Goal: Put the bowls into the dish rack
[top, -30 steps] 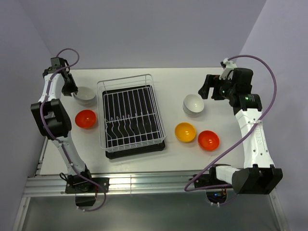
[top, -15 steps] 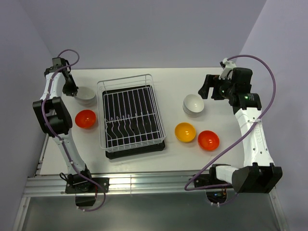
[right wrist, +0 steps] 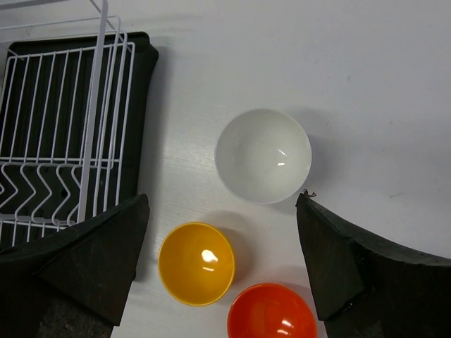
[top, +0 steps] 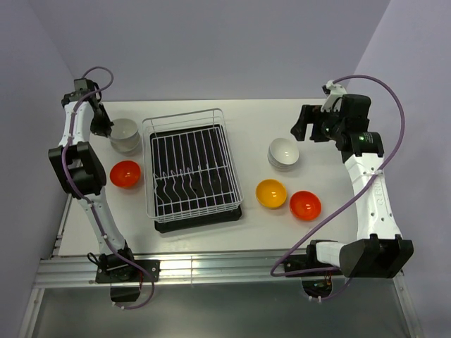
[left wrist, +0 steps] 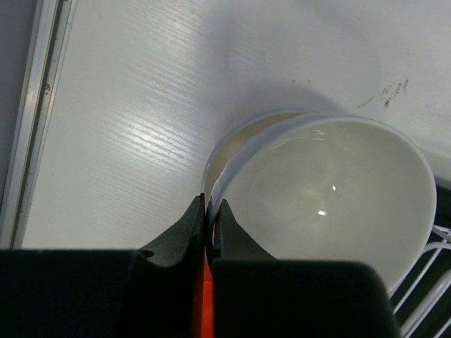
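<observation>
My left gripper [top: 104,125] [left wrist: 208,204] is shut on the near rim of a white bowl [top: 125,131] [left wrist: 331,190]. That bowl sits tilted in a second white bowl [left wrist: 229,144] at the table's back left. The dish rack [top: 184,121] [right wrist: 106,84], white wire on a black tray, stands in the middle with no bowl in it. My right gripper [top: 301,130] [right wrist: 222,201] hangs open above another white bowl [top: 283,153] [right wrist: 263,155], apart from it. A yellow-orange bowl [top: 270,193] [right wrist: 196,263] and a red-orange bowl [top: 305,205] [right wrist: 271,311] lie in front of that one.
Another red-orange bowl [top: 126,174] lies left of the rack, in front of the held bowl. The table's left edge rail [left wrist: 28,113] runs close beside my left gripper. Rack wires [left wrist: 423,282] show just right of the held bowl.
My left gripper has closed onto the white bowl's rim, and the left wrist has shifted slightly toward the back. The right gripper has stayed open and nearly still.
</observation>
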